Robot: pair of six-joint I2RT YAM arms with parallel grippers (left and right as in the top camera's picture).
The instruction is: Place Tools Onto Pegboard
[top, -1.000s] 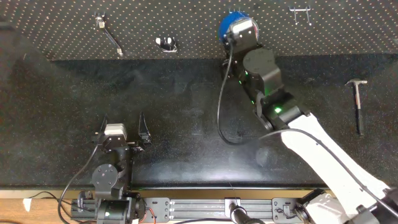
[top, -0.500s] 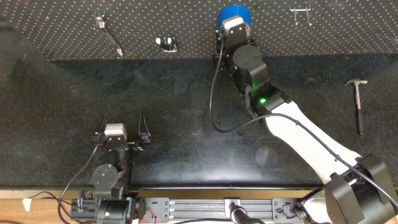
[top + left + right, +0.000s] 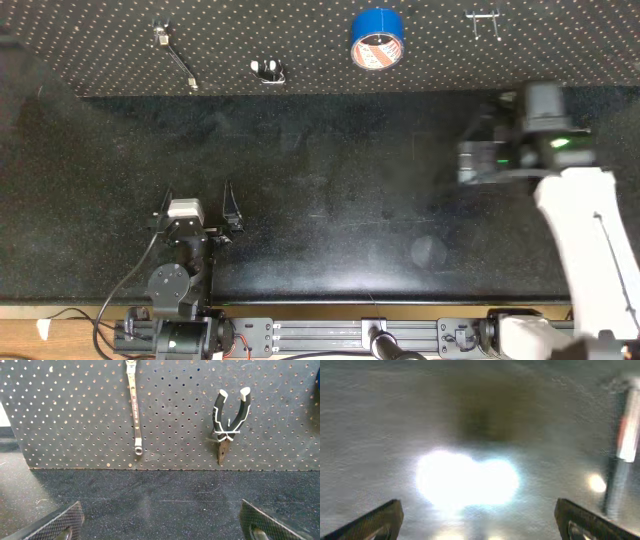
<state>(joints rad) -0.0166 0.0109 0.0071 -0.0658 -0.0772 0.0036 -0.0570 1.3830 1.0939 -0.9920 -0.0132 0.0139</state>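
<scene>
Blue tape roll (image 3: 378,40) hangs on pegboard (image 3: 100,40), with pliers (image 3: 267,69) and wrench (image 3: 175,55). Right gripper (image 3: 480,522) spread, empty, over worktop (image 3: 300,180) near blurred shaft (image 3: 620,460), likely hammer. Left gripper (image 3: 160,525) spread, empty. Step: fetching hammer. Next: square fingers across handle, hang on free hooks (image 3: 483,20).

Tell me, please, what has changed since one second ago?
The right arm let go of the blue tape roll, which now hangs on the pegboard, and swung right, over the mat near the hammer, jaws open. The left arm, wrench and pliers stayed put.
</scene>
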